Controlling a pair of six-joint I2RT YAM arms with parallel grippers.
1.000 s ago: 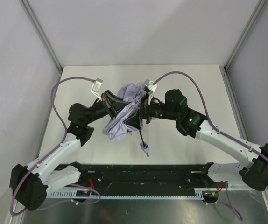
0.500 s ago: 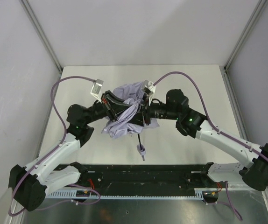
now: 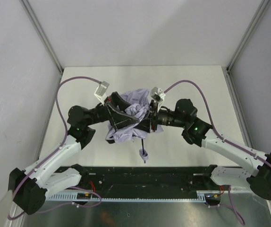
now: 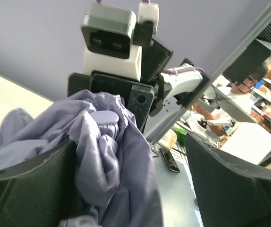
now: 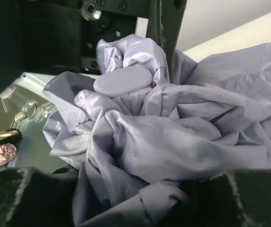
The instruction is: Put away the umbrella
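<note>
Table [image 3: 197, 85]: we see a pale matte top.
Near edge: a black rail [image 3: 145, 176] runs along it.
Middle: the umbrella [image 3: 120, 135]; we cannot tell whether it touches.

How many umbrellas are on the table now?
1. The umbrella is at the middle of the table, canopy bunched, handle toward the near edge. No other shows, though fabric covers some table.

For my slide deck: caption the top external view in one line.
The right gripper grips the bunched lavender umbrella while the left gripper stands open at its canopy.
</note>
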